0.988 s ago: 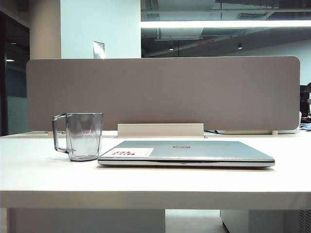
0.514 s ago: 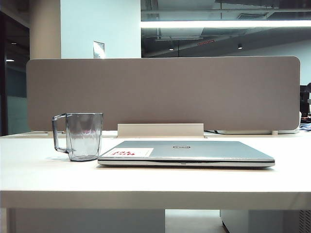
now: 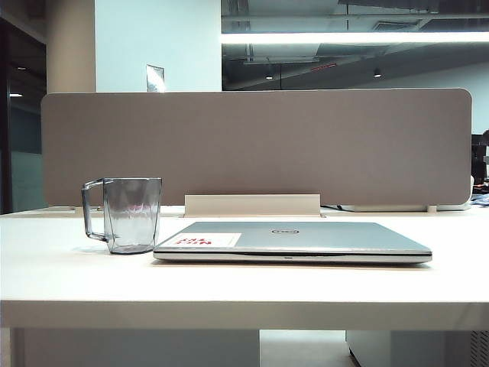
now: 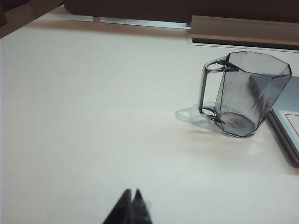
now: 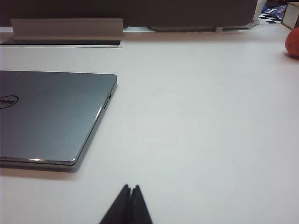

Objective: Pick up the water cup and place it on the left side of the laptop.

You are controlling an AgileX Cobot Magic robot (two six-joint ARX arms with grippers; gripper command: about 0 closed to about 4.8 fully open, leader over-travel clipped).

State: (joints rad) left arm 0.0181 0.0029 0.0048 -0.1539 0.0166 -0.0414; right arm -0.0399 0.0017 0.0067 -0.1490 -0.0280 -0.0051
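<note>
With both jaws together, I see the left gripper point(image 4: 131, 198) well short of the transparent grey-tinted faceted water cup point(image 4: 245, 93), which stands on the white table point(image 4: 93, 116) touching the closed silver-grey laptop point(image 3: 294, 241); the right gripper point(image 5: 130, 193) hovers beside that laptop.

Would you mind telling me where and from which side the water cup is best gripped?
Probably by its handle, coming from the open table side away from the laptop. The water cup stands upright with the angular handle pointing away from the laptop, which sits close against its other side. The left gripper, shut, hovers on that free side; the right gripper, shut, is beyond the laptop.
</note>
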